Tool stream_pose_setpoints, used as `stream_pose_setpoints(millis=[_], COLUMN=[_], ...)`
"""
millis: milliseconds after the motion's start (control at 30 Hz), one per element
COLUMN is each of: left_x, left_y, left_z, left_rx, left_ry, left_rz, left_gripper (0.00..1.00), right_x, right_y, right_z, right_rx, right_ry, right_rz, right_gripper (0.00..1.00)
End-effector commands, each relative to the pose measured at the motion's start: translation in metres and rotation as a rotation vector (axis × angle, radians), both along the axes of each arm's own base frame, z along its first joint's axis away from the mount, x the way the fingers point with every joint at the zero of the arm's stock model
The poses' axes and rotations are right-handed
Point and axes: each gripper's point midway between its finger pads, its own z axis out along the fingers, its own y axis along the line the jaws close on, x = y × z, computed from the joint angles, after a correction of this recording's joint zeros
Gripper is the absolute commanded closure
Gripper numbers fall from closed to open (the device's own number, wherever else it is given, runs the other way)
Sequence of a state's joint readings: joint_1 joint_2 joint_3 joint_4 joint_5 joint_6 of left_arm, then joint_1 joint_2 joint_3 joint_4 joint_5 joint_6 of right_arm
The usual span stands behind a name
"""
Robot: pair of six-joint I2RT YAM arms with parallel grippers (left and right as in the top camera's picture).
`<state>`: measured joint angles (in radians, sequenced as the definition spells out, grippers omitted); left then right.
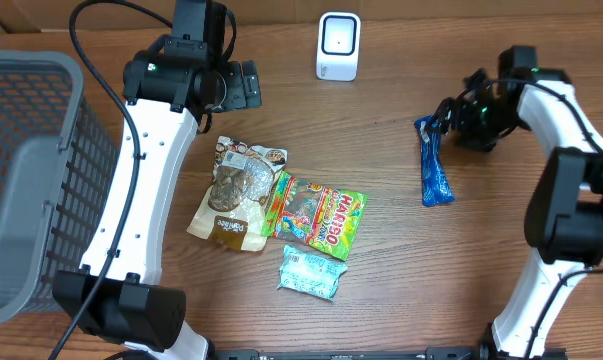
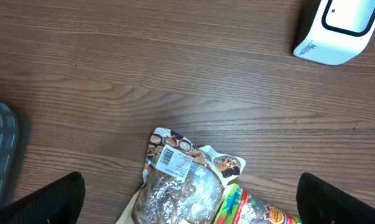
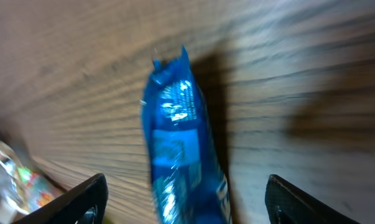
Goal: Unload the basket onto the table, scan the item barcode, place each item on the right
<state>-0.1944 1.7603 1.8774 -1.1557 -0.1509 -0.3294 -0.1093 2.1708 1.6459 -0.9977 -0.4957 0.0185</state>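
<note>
A blue snack packet (image 1: 434, 170) lies on the wooden table at the right, its top end just below my right gripper (image 1: 449, 112). In the right wrist view the blue packet (image 3: 178, 143) is blurred and sits between the two fingers of the right gripper (image 3: 186, 183), which stand wide apart and touch neither side of it. The white barcode scanner (image 1: 338, 45) stands at the back centre, also seen as the scanner (image 2: 336, 28) in the left wrist view. My left gripper (image 1: 243, 85) hangs open above the table, left of the scanner, empty (image 2: 188, 186).
A brown cookie bag (image 1: 236, 190), a green gummy bag (image 1: 316, 215) and a pale teal packet (image 1: 313, 272) lie together mid-table. The cookie bag (image 2: 187, 180) shows a barcode label below the left gripper. A grey mesh basket (image 1: 41, 170) fills the left edge.
</note>
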Motion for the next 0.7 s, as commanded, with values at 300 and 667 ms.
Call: stream_pose_setpoints(millis=[300,667], left_x=[0.000,0.000], left_y=[0.003,0.003], left_z=[0.012,0.012], left_rx=[0.011,0.011], left_ry=[-0.030,-0.031], left_rz=[-0.012,-0.012], left_gripper=[0.00,0.00], right_x=[-0.004,-0.005], right_y=[0.009,-0.006], right_z=[-0.015,-0.004], right_rx=[0.037,0.132], right_ry=[-0.073,-0.133], right_rz=[0.195,0.212], right_gripper=[0.19,0.27])
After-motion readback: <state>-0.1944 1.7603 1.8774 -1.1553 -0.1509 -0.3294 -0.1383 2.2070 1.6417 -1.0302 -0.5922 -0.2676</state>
